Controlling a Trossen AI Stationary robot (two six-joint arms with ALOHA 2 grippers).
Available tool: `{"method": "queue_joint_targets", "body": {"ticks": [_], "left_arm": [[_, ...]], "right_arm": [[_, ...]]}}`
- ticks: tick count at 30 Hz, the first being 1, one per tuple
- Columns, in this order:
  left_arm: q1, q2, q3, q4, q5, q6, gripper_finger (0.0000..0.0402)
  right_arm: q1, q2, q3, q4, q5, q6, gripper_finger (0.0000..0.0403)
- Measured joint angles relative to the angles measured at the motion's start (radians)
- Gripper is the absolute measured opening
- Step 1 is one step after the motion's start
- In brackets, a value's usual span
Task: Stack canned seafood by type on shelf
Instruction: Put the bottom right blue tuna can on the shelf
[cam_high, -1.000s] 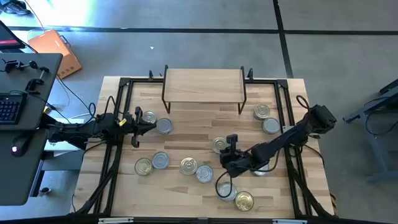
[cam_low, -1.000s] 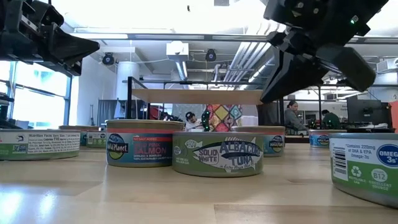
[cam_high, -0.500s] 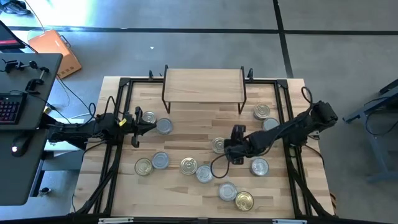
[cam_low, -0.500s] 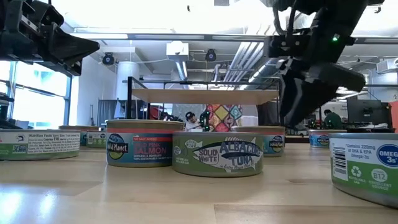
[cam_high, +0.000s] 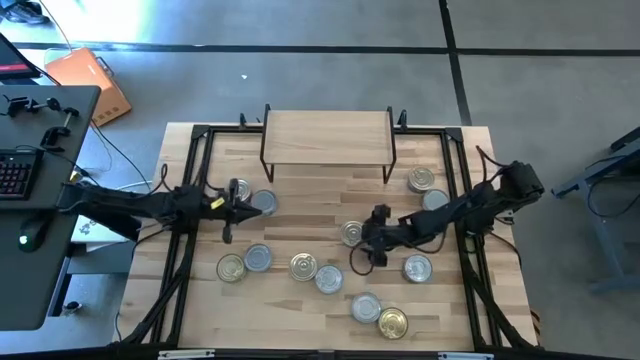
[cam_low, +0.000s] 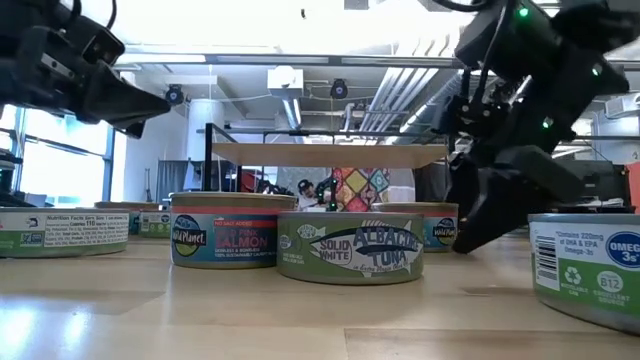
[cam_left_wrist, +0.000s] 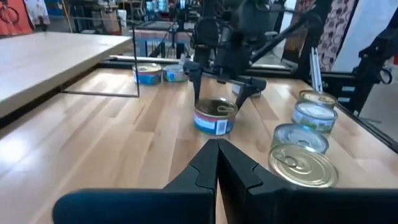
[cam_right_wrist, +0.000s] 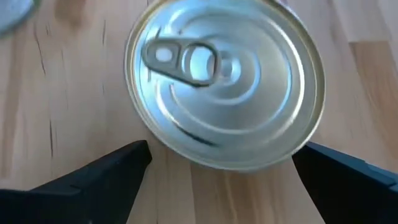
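Tins (cam_high: 303, 266) on slatted table (cam_high: 320, 320)

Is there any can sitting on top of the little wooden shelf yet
No, in the high view the shelf board is bare, and every can, like the one under the right gripper, sits on the tabletop.

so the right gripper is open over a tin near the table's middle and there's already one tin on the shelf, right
Not quite. The shelf has no tin on it: the high view shows its board bare. The rest holds: the right gripper is open, its fingers spread either side of a tin near the table's middle, as the right wrist view shows.
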Motion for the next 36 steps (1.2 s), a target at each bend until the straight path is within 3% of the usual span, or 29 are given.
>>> {"method": "queue_joint_targets", "body": {"ticks": [6,17,28,36], "left_arm": [[-0.024,0.195,0.015,0.094,-0.014,-0.011,0.0],[-0.045,0.525,0.164,0.098,-0.036,0.024,0.0],[-0.043,0.837,0.278,0.171,-0.057,0.034,0.0],[-0.014,1.07,0.372,0.255,-0.059,0.088,0.0]], "right_arm": [[-0.015,0.01,-0.102,0.303,0.005,0.002,0.0392],[-0.091,0.146,-0.115,0.607,-0.018,-0.085,0.0392],[-0.109,0.316,-0.115,0.872,-0.021,-0.096,0.0387],[-0.13,0.332,-0.113,0.921,-0.043,-0.115,0.0372]]}}
